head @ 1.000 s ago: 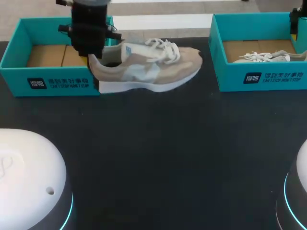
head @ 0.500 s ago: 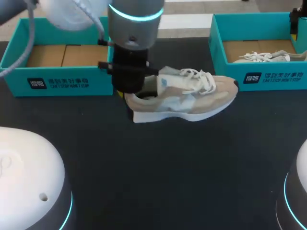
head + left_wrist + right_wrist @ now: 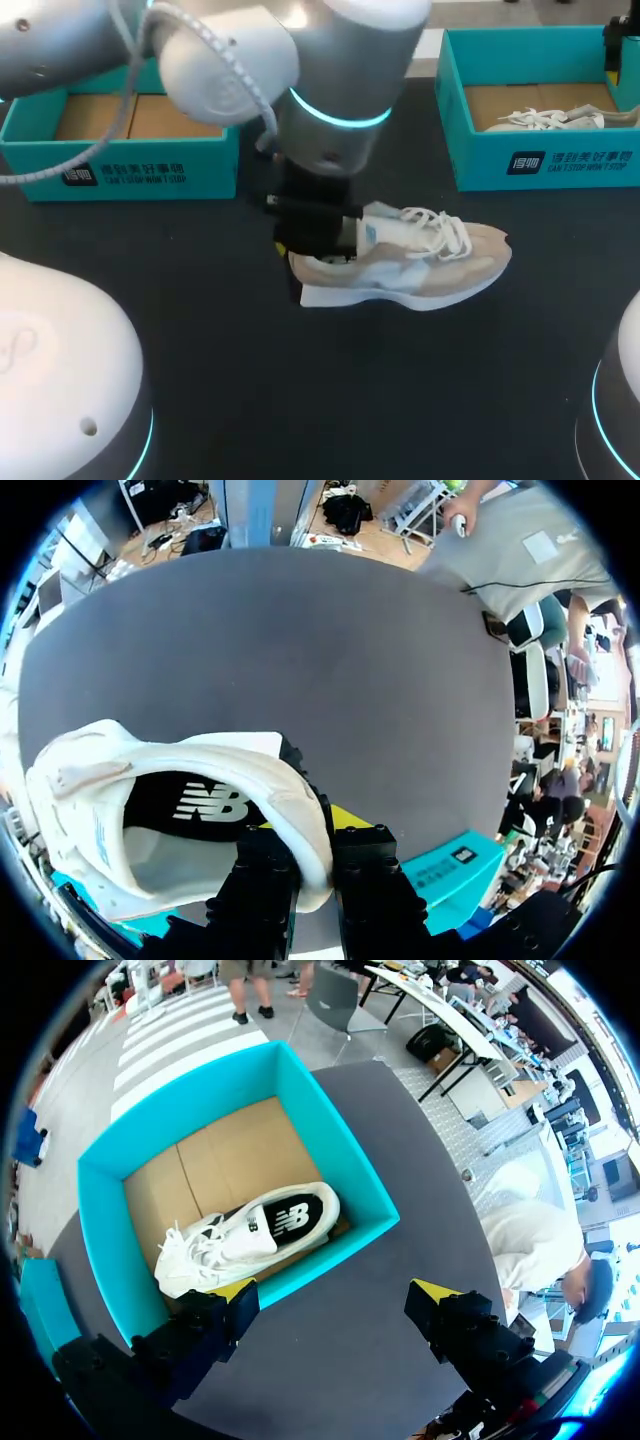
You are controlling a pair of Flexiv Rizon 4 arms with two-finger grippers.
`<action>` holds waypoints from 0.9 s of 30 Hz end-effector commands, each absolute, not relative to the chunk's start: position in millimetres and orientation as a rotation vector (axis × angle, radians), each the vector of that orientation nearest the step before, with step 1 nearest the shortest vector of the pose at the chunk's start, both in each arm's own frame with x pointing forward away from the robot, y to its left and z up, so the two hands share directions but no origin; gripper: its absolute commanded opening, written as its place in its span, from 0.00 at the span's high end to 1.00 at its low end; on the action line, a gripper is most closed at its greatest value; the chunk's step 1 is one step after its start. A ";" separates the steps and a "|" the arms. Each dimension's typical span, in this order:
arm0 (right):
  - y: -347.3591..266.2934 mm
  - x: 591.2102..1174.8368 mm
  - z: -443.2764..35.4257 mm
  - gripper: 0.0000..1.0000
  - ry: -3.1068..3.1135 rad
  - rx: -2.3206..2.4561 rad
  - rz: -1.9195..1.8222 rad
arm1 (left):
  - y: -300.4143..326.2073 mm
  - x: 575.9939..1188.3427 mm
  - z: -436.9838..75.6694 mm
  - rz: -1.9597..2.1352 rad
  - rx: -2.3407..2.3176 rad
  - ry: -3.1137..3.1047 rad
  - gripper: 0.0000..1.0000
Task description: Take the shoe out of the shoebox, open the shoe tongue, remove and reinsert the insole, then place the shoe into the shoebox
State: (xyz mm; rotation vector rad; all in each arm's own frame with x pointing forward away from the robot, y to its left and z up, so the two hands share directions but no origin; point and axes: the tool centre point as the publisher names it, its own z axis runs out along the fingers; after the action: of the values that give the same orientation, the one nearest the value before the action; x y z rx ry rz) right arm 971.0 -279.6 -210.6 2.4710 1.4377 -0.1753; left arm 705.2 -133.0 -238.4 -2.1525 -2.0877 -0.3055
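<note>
A beige and white shoe [image 3: 430, 265] is held level over the middle of the table, toe pointing right. My left gripper [image 3: 305, 262] is shut on its heel collar. In the left wrist view the collar [image 3: 300, 820] sits pinched between the two black fingers [image 3: 262, 880], and the dark insole [image 3: 200, 802] shows inside. I cannot tell whether the sole touches the table. The left shoebox [image 3: 120, 165] holds only cardboard. My right gripper [image 3: 335, 1305] hangs open above the near wall of the right shoebox [image 3: 345, 1165], which holds a second shoe [image 3: 245, 1235].
My left arm's big joints [image 3: 330, 90] cover the table behind the shoe. The right shoebox [image 3: 540, 165] stands at the back right with the second shoe [image 3: 545, 118] inside it. Dark table [image 3: 350, 390] lies in front of the shoe.
My left arm has carried the shoe from beside the left shoebox forward and to the right, to the middle of the table. The right arm has stayed put.
</note>
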 end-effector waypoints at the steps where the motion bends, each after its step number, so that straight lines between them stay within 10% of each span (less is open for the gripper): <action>1: -280.0 971.5 -211.0 0.00 1.438 2.472 -0.174 | -141.4 709.4 -262.8 -0.322 -2.128 -2.053 1.00; 27: -280.0 971.5 -211.0 0.00 1.438 2.472 -0.174 | -112.5 699.2 -333.1 -0.371 -2.092 -2.040 1.00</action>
State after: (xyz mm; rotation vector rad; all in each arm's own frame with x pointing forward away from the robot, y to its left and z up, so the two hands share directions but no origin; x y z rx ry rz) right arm 971.0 -279.6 -210.6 2.4711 1.4376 -0.1753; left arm 699.3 -117.0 -328.7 -2.0932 -2.0161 -0.3821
